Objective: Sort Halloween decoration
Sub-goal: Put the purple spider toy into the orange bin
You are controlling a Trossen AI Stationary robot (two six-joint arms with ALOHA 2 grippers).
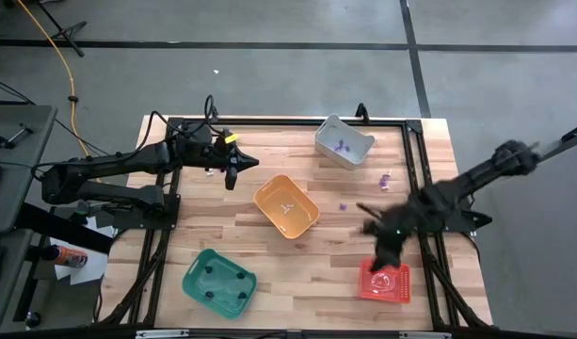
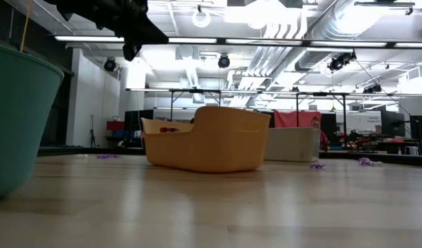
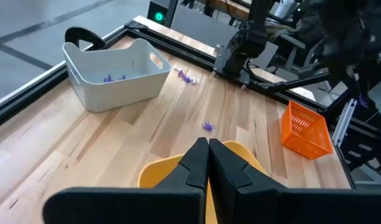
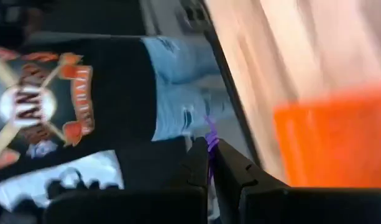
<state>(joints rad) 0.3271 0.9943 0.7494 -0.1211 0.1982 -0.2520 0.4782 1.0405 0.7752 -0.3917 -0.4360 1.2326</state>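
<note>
My right gripper (image 4: 209,158) is clenched on a small purple trinket (image 4: 210,140), pinched between the fingertips, and in the high view it hangs over the red bin (image 1: 385,282) at the table's near right corner. Purple pieces already lie in the grey bin (image 1: 344,141) at the far side, so I judge that is where this one belongs; I want to carry it level, keep the pinch firm, and let go only once I'm well inside that rim. Two more purple trinkets (image 1: 385,179) lie loose on the wood near the grey bin. My left gripper (image 3: 208,163) is closed on nothing, waiting above the far left of the table beside the orange bin (image 1: 286,206). Writing: the right wrist view shows a person's dark shirt with an orange-and-white crest, smeared but readable as "GIANTS".
</note>
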